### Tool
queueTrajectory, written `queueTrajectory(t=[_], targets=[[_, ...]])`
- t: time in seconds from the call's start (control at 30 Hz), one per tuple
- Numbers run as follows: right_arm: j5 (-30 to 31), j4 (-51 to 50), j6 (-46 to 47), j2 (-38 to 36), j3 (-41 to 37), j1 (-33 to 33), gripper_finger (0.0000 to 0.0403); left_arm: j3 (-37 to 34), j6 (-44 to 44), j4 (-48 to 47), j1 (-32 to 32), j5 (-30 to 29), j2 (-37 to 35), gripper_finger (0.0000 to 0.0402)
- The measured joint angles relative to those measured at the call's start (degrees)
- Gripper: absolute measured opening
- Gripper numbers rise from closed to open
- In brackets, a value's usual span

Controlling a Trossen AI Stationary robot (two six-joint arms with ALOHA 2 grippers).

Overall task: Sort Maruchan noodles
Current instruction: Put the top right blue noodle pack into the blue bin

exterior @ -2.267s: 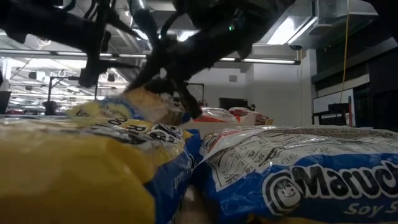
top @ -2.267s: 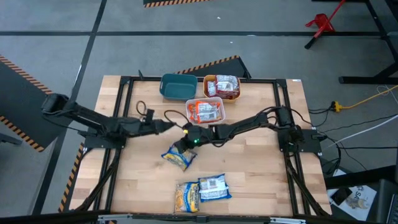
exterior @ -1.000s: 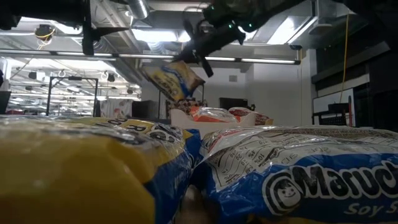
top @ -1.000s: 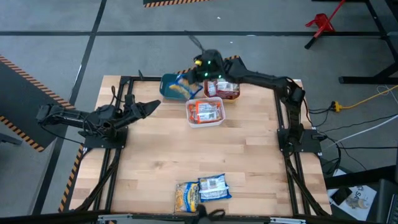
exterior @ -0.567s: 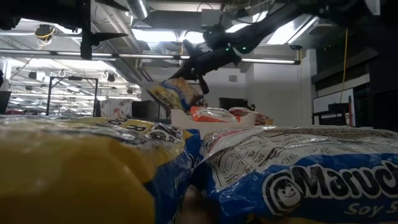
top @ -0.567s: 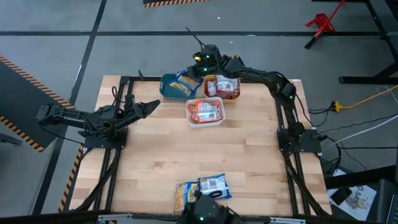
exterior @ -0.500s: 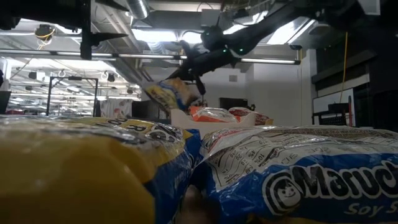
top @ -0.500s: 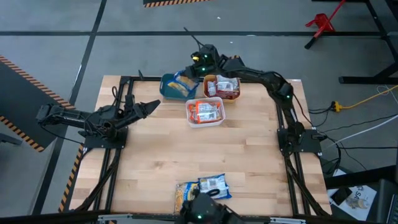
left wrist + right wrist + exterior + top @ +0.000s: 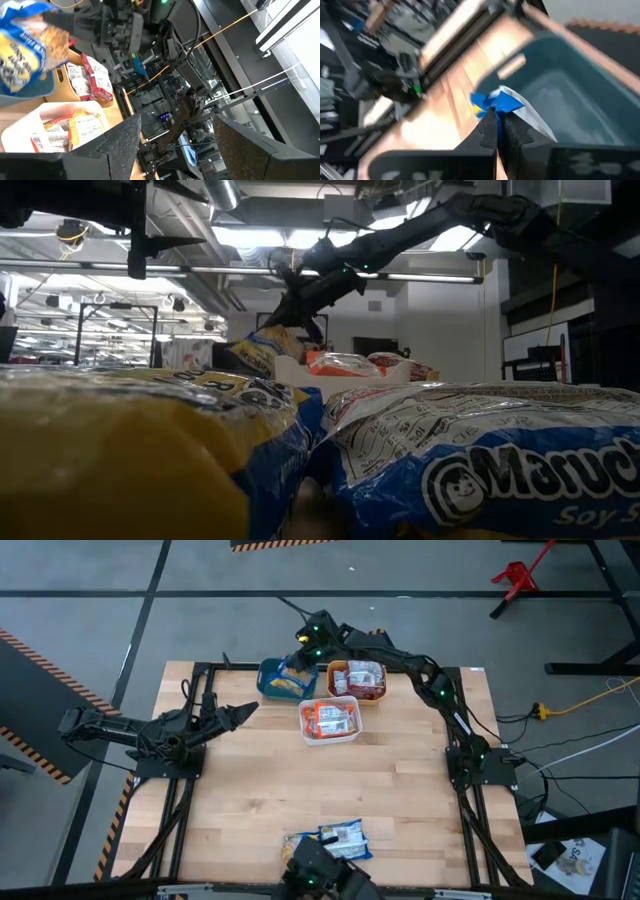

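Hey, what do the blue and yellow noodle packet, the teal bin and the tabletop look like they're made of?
Blue-and-yellow noodle packet: thin glossy plastic film, probably; it crinkles and reflects light.
Teal rectangular bin: apparently moulded plastic, smooth, uniform colour, rounded corners.
Tabletop: pale wood planks, seams and grain visible, matte.

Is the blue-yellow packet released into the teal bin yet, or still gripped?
Still gripped: the right hand is shut on the packet, hanging over the teal bin.

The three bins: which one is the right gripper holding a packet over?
The teal bin, leftmost in the row; the right gripper holds a blue-yellow packet over it, not the orange or white bin.
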Motion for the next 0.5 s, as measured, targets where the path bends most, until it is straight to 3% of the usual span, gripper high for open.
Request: queueTrajectory(t=[0.5], targets=[[4.0, -3.7, -6.7, 0.9, 0.0, 0.0, 0.0008, 0.0, 0.0, -0.2, 0.0, -0.8, 0.0, 0.0244]])
